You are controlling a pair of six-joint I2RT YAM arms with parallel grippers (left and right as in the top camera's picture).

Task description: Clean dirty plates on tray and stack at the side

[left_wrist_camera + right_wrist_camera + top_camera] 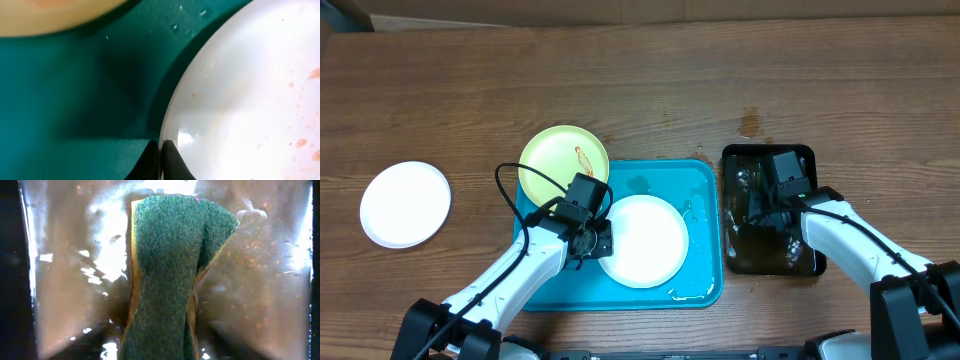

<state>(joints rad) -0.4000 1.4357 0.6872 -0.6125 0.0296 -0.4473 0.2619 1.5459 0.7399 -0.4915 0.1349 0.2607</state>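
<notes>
Left end effector clamps white plate rim; right end effector opens around a sponge visible only from its wrist

The white plate runs off the edge; the yellow-green plate blurs.

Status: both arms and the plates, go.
Left gripper shut on smeared white plate rim, on tray. Right gripper opens around sponge in black tray. Yellow plate smeared, third plate aside. Nothing blocking.

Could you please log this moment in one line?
left gripper: shut on white plate, blue tray | right gripper: opening around sponge in black tray
</notes>
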